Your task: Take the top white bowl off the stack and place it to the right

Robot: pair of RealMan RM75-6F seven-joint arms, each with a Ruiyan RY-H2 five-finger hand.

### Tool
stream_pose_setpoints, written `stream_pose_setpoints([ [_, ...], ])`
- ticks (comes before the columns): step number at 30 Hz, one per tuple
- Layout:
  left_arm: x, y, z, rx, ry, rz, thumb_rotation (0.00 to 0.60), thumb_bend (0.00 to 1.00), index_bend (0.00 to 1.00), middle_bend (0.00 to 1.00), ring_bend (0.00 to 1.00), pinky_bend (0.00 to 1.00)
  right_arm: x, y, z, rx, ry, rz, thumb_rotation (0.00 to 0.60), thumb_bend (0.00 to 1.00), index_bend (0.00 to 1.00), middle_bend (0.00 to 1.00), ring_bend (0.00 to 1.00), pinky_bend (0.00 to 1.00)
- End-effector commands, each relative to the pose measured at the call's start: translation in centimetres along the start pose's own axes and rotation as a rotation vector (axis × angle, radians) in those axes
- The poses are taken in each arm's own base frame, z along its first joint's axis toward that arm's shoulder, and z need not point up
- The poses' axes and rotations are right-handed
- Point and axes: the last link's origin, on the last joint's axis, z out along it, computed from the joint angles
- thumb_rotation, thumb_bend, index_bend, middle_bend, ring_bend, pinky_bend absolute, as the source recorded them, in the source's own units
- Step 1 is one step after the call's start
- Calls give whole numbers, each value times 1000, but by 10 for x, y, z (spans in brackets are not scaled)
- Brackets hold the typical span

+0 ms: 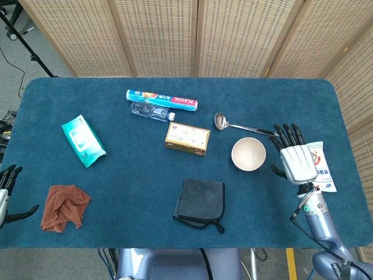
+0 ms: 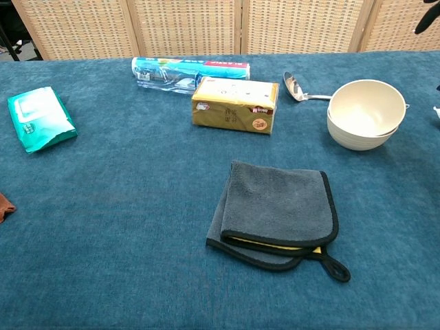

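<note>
The stack of white bowls [image 1: 249, 154] stands right of the table's middle; in the chest view the top bowl [image 2: 367, 105] sits slightly tilted in the lower one [image 2: 354, 139]. My right hand [image 1: 295, 157] hovers just right of the stack, fingers spread, holding nothing and not touching the bowls. Only a dark fingertip [image 2: 426, 19] of it shows at the top right corner of the chest view. My left hand [image 1: 7, 191] sits at the table's left edge, fingers apart and empty.
A metal ladle [image 1: 240, 125] lies just behind the bowls. A white snack packet [image 1: 323, 169] lies under my right hand. A yellow box [image 1: 186, 139], a grey cloth [image 1: 200, 202], a plastic-wrap roll [image 1: 161, 100], a green wipes pack [image 1: 83, 140] and a brown rag [image 1: 64, 207] lie further left.
</note>
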Motion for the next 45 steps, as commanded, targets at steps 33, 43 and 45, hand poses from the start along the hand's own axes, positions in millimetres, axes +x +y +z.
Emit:
stream_pose_setpoints([
  [33,-2,-2,1,8,-13,-8,422,167,0,0,0,0,-35,-24,56,29,-23,9,600,260,426,121,0,0],
  [43,-8,-5,3,21,-35,-5,424,167,0,0,0,0,-39,-18,75,8,-43,-27,600,260,426,110,0,0],
  [45,-8,-5,3,22,-37,-5,423,167,0,0,0,0,-41,-17,78,3,-50,-32,600,260,426,110,0,0],
])
